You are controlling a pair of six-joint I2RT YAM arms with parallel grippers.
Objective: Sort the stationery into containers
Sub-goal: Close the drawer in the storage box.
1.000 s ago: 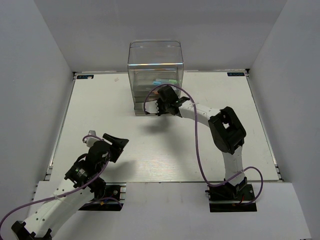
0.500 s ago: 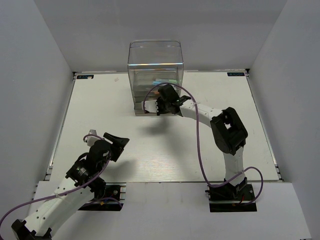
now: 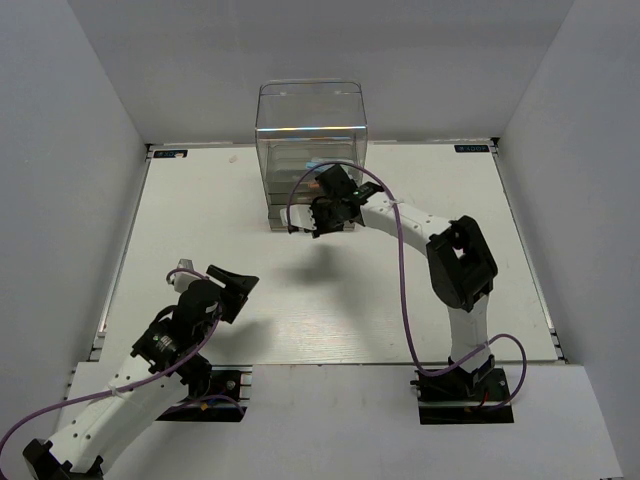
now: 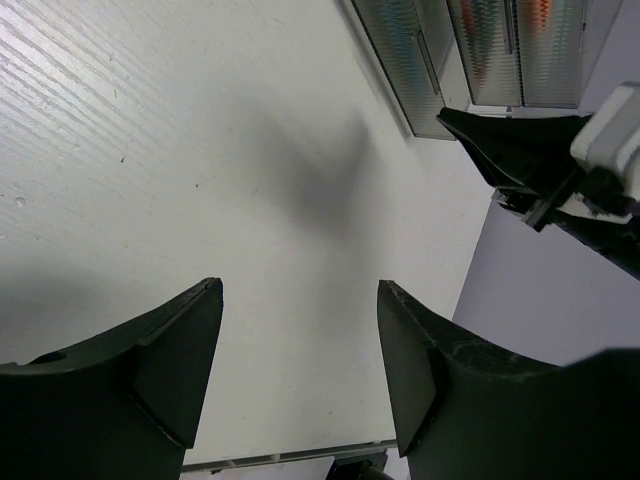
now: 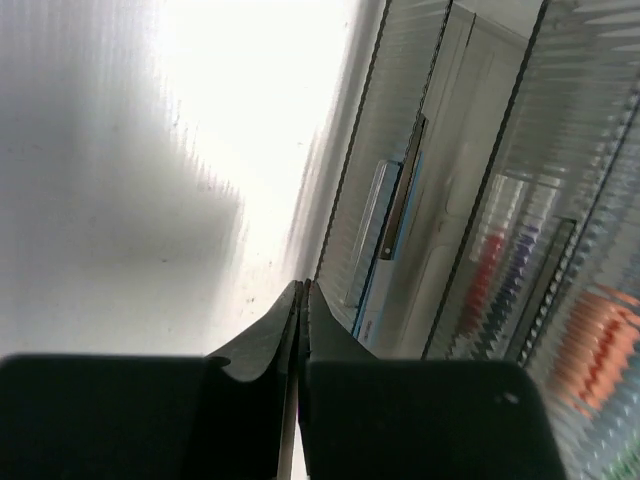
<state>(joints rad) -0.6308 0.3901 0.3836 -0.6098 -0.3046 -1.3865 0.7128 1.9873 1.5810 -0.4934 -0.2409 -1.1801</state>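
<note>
The clear smoky drawer unit (image 3: 311,140) stands at the back middle of the table. Through its ribbed drawer fronts I see a light blue marker (image 5: 376,235), a red pen (image 5: 488,268), a dark purple pen (image 5: 520,270) and an orange marker (image 5: 592,350). My right gripper (image 3: 314,222) is shut and empty, its tips (image 5: 303,287) right at the front of the lower drawers (image 5: 400,150). My left gripper (image 3: 240,292) is open and empty above bare table at the front left (image 4: 300,292). No pens lie on the table in view.
The left wrist view shows the unit (image 4: 480,50) and the right gripper (image 4: 525,150) at its top right. White walls close in the table (image 3: 200,230) on three sides. A purple cable (image 3: 395,280) loops along the right arm.
My right gripper has moved a little toward the front of the table, still close to the drawer unit's front. The left arm has not moved.
</note>
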